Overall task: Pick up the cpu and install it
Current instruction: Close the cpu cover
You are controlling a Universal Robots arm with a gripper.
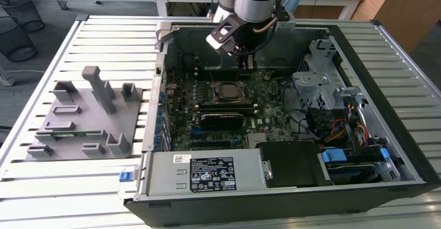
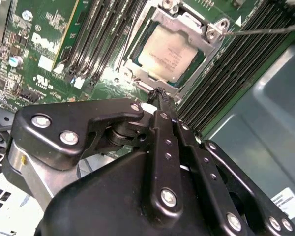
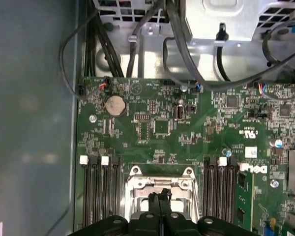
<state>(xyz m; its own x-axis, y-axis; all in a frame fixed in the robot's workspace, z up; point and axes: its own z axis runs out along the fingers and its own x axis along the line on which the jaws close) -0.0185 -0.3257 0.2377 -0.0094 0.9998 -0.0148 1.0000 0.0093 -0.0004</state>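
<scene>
Your black end effector [image 2: 160, 93] is hovering closed, empty | silver-grey square metal-topped cpu [image 2: 169, 51] is lying socketed, seemingly installed.

The cpu [image 2: 169, 52] is silver-grey, the motherboard [image 3: 157, 129] green (speckled with white print), the tool [image 2: 160, 94] black.

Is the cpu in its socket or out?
In. The cpu lies flat inside the metal socket frame; the gripper nearby holds nothing.
</scene>
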